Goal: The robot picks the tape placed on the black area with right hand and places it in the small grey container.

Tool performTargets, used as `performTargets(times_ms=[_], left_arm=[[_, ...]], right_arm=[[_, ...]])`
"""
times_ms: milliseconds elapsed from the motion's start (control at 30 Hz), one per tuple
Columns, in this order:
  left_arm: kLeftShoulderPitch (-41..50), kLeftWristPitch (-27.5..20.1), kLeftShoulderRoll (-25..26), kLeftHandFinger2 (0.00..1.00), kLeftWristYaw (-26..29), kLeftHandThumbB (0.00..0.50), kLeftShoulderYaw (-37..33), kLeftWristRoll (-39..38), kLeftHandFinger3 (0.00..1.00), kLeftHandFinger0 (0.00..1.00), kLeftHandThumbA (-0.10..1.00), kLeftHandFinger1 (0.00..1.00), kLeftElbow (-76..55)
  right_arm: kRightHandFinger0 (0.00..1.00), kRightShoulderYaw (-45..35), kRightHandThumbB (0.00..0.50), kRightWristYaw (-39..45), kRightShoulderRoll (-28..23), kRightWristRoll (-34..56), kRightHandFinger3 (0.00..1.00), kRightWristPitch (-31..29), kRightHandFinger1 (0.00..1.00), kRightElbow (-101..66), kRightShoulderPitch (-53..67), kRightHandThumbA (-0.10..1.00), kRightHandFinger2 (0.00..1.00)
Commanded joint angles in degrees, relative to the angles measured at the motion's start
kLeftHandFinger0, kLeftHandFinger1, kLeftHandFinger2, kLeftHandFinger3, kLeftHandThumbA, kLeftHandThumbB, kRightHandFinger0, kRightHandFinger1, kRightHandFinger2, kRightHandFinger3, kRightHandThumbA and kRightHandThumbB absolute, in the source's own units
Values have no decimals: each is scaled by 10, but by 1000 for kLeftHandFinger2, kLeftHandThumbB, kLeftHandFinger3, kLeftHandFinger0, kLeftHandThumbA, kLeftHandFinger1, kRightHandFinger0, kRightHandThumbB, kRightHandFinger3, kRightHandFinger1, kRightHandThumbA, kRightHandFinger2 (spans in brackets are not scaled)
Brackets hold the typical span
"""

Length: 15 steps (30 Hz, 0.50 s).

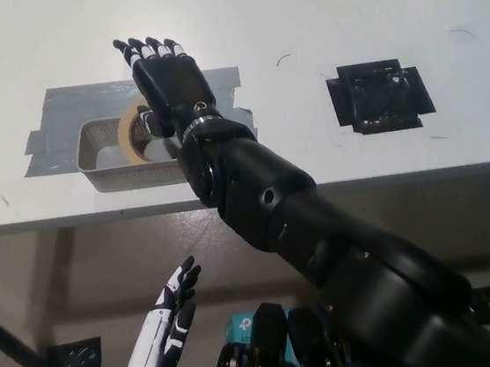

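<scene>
Hovering over grey container (106,164), black right hand (170,81) flat, fingers spread, holding nothing. Tape (132,139) leans on edge inside container. White left hand (168,321) low below table (296,9), fingers apart.

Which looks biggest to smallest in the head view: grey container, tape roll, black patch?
1. Grey container, partly hidden by the right robot hand.
2. Black patch, not much smaller.
3. Tape roll, standing in the container, partly hidden.

right robot hand (166,77) outstretched, fingers spread
</scene>
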Motion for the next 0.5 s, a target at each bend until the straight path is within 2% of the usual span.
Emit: performTargets(times_ms=[0,133,233,267,333,367,433,467], left_arm=[[1,-11,2,1000,-7,122,-3,-2,1000,1000,1000,1000,-17],[2,-19,2,1000,-6,123,-4,-2,1000,1000,1000,1000,-13],[1,-25,4,1000,-5,122,-6,3,1000,1000,1000,1000,-8],[1,-26,4,1000,-5,124,-7,3,1000,1000,1000,1000,-8],[-1,-18,4,1000,-5,140,-6,5,1000,1000,1000,1000,-11],[-5,-20,1,1000,-1,135,-5,7,1000,1000,1000,1000,-8],[-6,-25,3,1000,5,136,-4,20,1000,1000,1000,1000,-7],[-9,-25,4,1000,6,141,-1,18,1000,1000,1000,1000,-6]], right_arm=[[1000,-3,415,-26,-4,10,1000,-11,1000,-18,-37,600,1000],[1000,-7,418,-22,-7,14,1000,-13,1000,-23,-43,632,1000],[1000,-15,452,-16,-16,20,1000,-29,1000,-45,-51,831,1000],[1000,-17,453,-13,-19,22,1000,-34,1000,-55,-51,857,1000],[1000,-30,445,-7,-49,28,1000,-63,1000,-147,-39,1000,1000],[1000,-40,417,12,-67,36,1000,-69,1000,-222,-18,1000,1000],[1000,-54,443,84,-107,52,1000,-32,1000,-410,40,1000,1000],[1000,-59,430,106,-123,59,1000,-21,1000,-476,58,1000,1000]])
